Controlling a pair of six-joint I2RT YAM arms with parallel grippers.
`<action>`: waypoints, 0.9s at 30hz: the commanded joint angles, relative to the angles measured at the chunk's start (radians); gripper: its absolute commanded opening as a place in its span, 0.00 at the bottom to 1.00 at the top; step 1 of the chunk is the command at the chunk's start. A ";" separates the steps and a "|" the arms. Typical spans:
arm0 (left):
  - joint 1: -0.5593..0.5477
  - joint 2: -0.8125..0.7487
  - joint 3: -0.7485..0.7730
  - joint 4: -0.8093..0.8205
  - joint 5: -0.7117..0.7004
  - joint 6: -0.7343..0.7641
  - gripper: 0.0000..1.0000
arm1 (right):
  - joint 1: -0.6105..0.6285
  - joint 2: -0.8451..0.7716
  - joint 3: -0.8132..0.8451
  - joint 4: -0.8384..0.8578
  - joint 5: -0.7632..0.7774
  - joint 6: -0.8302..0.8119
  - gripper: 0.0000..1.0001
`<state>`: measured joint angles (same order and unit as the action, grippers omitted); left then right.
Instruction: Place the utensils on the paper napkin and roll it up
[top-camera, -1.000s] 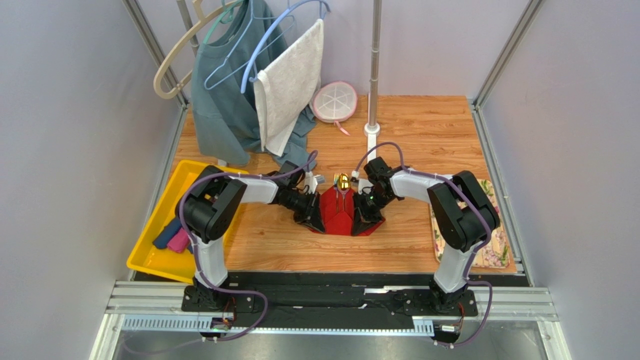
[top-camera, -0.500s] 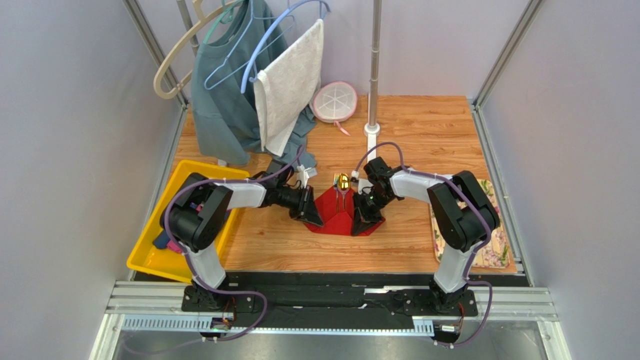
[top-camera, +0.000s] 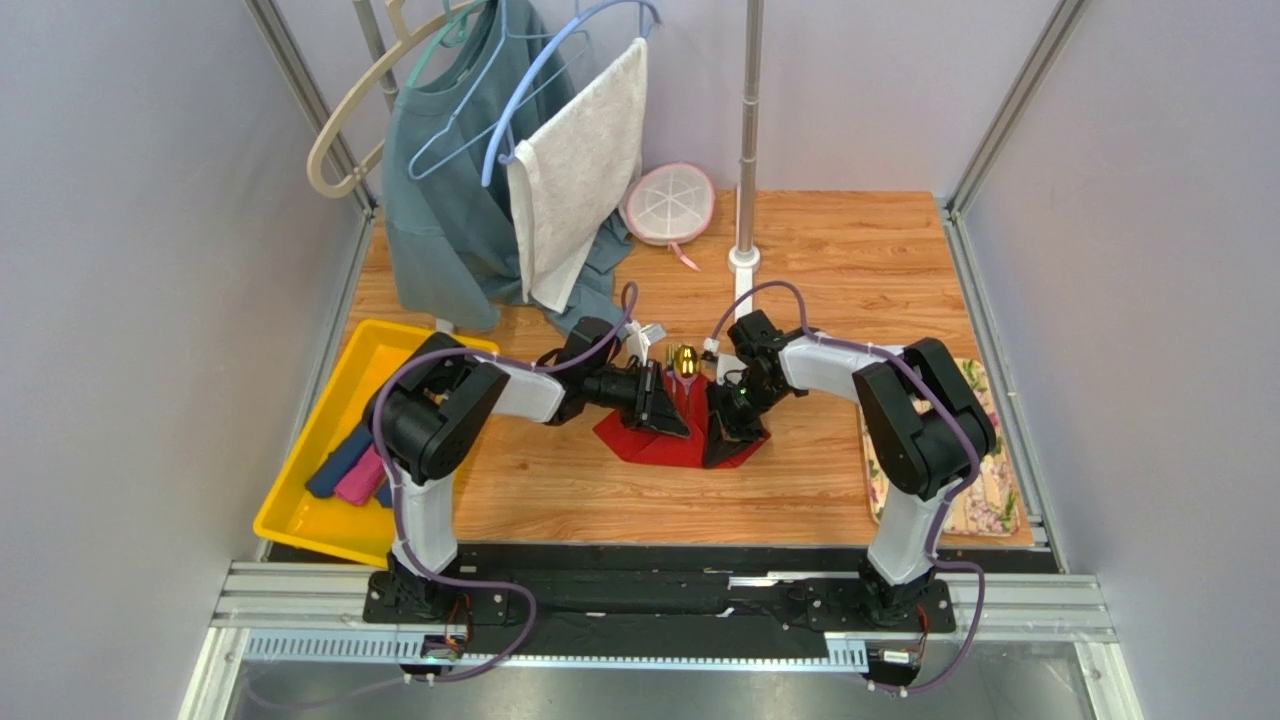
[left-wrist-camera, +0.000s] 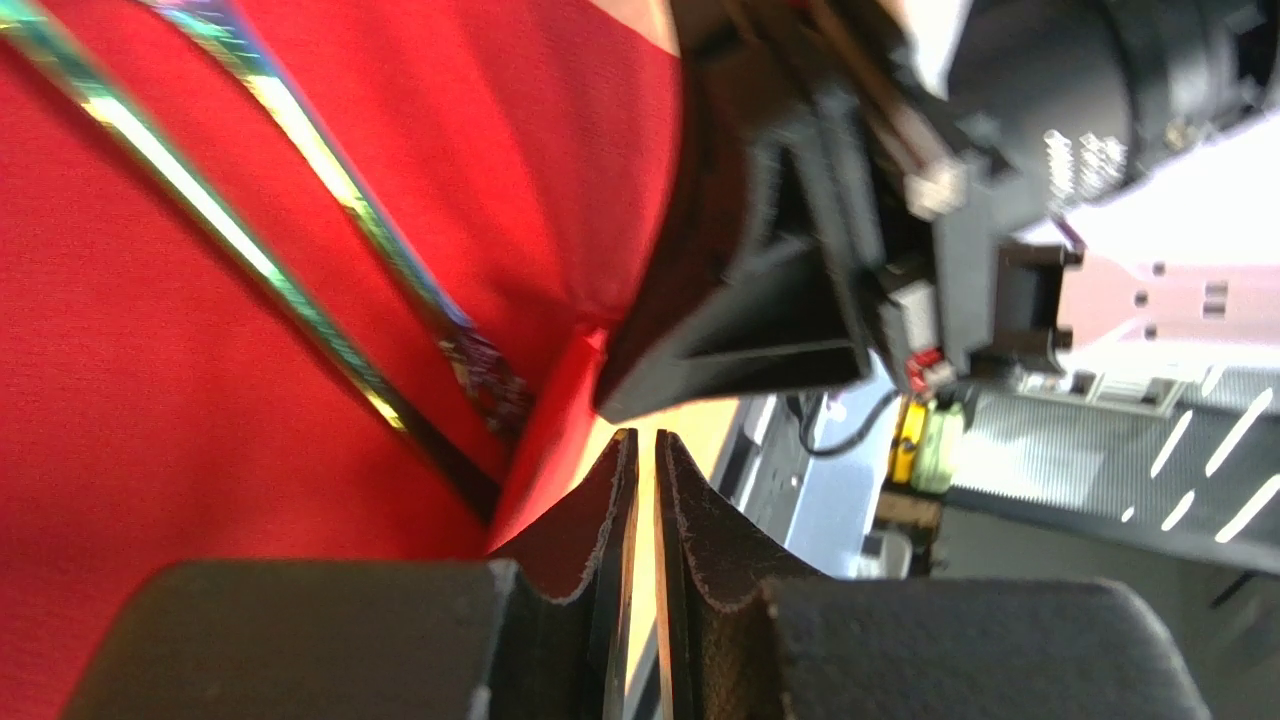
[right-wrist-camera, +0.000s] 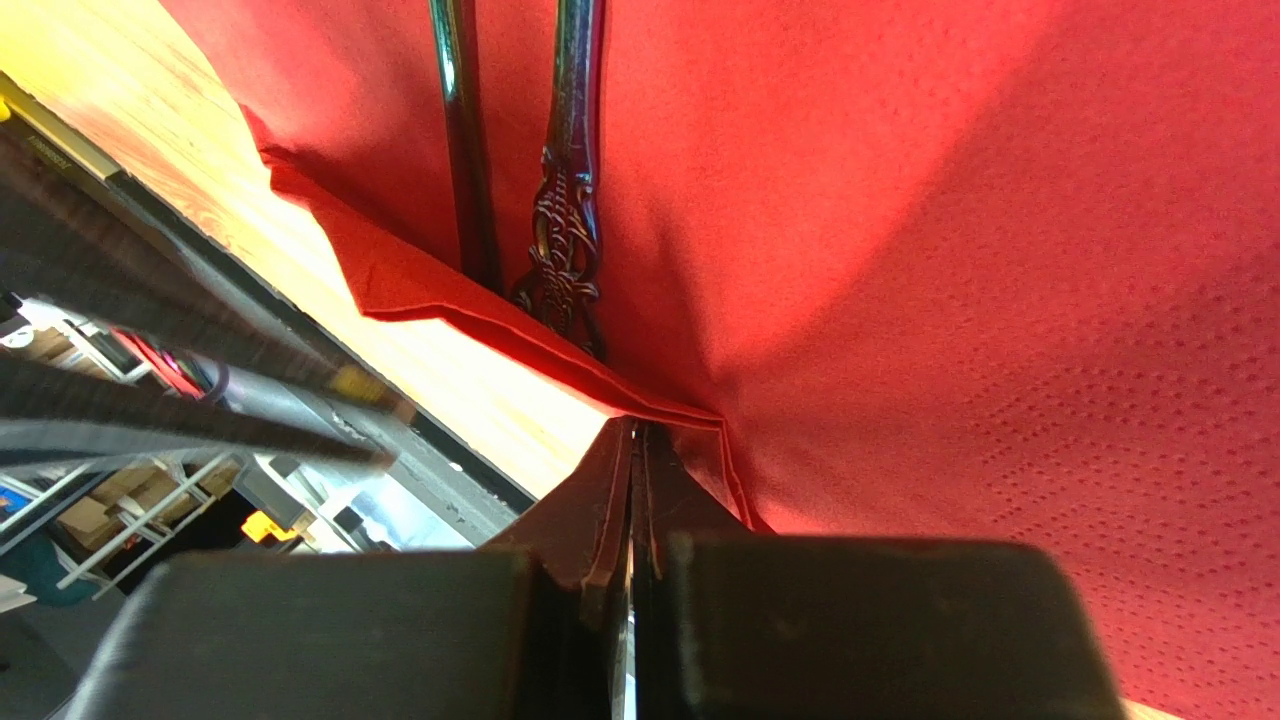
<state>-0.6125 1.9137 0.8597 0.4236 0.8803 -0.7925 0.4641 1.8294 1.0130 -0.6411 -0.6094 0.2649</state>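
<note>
Utensils (right-wrist-camera: 568, 225) lie on the napkin (right-wrist-camera: 977, 300) between the grippers; rolling looks begun. Right gripper (right-wrist-camera: 634, 438) pinches its edge tight; left gripper (left-wrist-camera: 643, 446) stands a slit apart at a fold, hold unclear. Next: draw that fold over the handles, gently.

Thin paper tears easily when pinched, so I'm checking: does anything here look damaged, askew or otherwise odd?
No tear shows. The paper napkin is not flat: it is creased and doubled over at the edge where the right gripper pinches it, close to the handle ends of the utensils. The utensils lie side by side on it.
</note>
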 joint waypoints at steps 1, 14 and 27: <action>-0.004 0.034 0.032 0.130 -0.047 -0.068 0.15 | -0.008 0.014 0.032 0.020 0.040 -0.013 0.00; -0.003 0.117 0.027 0.224 -0.079 -0.134 0.13 | -0.007 0.010 0.035 0.014 0.023 -0.015 0.00; 0.000 0.145 0.027 0.179 -0.090 -0.114 0.10 | -0.008 -0.056 0.091 0.003 -0.035 0.036 0.00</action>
<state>-0.6132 2.0499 0.8616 0.5880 0.7944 -0.9192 0.4610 1.8240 1.0508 -0.6506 -0.6212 0.2699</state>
